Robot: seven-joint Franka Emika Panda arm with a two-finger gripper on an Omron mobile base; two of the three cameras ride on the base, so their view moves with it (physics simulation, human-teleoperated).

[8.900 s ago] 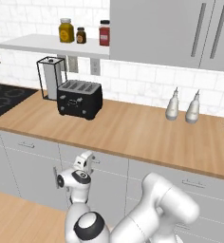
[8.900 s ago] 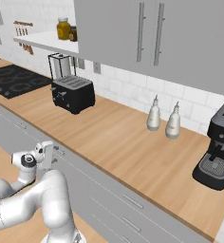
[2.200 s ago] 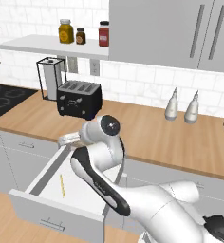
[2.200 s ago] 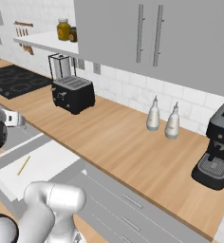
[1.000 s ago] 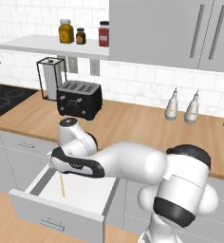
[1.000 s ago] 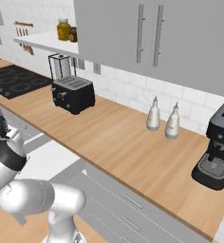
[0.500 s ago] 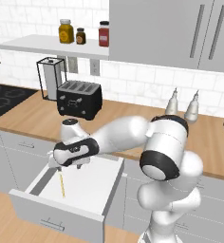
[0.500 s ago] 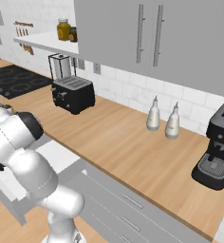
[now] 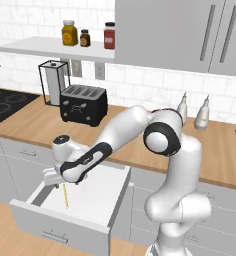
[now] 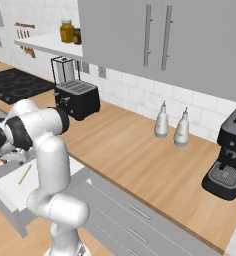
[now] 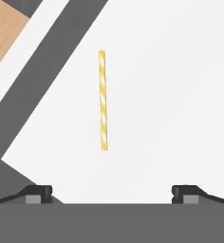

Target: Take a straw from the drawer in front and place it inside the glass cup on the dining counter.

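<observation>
- gripper (image 11: 112, 190) wide open, nothing held — hangs above the drawer (image 9: 102, 200)
- straw (image 11: 103, 100) lies flat on drawer's white floor, apart from fingertips (image 11: 38, 192), btwn them in hand view

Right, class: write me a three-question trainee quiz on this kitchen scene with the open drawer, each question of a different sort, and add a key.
1. True or false: the end effector is closed on the straw.
2. Where does the straw lie? A) on the wooden counter B) on the white floor of the open drawer C) on top of the toaster
3. Fill in: the straw is yellow with ____ spiral stripes.

Key: 1 false: its fingers stand wide apart above the straw, which lies free. 2 B. 3 white.
</observation>
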